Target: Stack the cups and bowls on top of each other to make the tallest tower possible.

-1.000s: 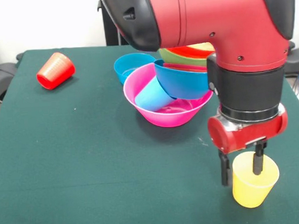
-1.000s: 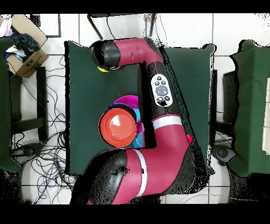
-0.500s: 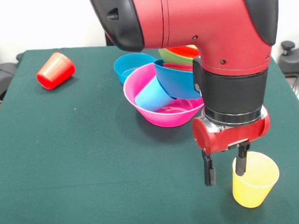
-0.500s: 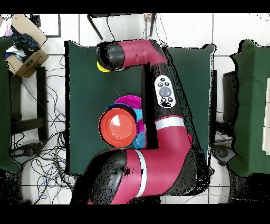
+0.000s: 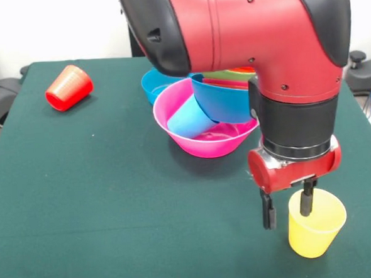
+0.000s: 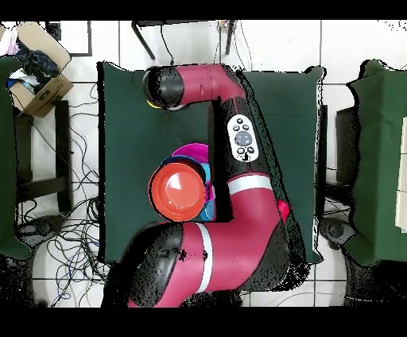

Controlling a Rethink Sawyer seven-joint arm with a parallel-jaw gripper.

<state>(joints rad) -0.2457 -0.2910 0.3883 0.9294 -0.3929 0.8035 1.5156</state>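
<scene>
Front view: my gripper [image 5: 289,208] hung at the near right part of the green table [image 5: 100,182], directly over the yellow cup [image 5: 315,223]. My jaws stood parted. One finger reached down inside the cup's mouth near its rim; the other finger [image 5: 267,211] hung outside the cup on the picture's left. The rim lay between the two fingers, but I cannot tell whether either finger touched the cup wall. The yellow cup stood upright, mouth up, on the table, well apart from the other items.

The tower [image 5: 213,121] sat behind my wrist, near the table's middle. Its base was the large pink bowl [image 5: 201,138], upright on the cloth. Inside it, the light blue cup [image 5: 189,118] lay tilted against the pink wall. A large blue bowl [image 5: 224,100] leaned into the pink bowl at its right side. Green and red bowl rims showed just behind that blue bowl; my arm hid most of them. A small blue bowl [image 5: 154,83] stood just behind the pink bowl at its left, close to its rim.

The red cup [image 5: 69,87] lay on its side near the far left corner, well apart from the tower.

Overhead view: my arm covered the yellow cup almost entirely. A red-orange bowl [image 6: 179,191] topped the cluster beside the pink bowl.
</scene>
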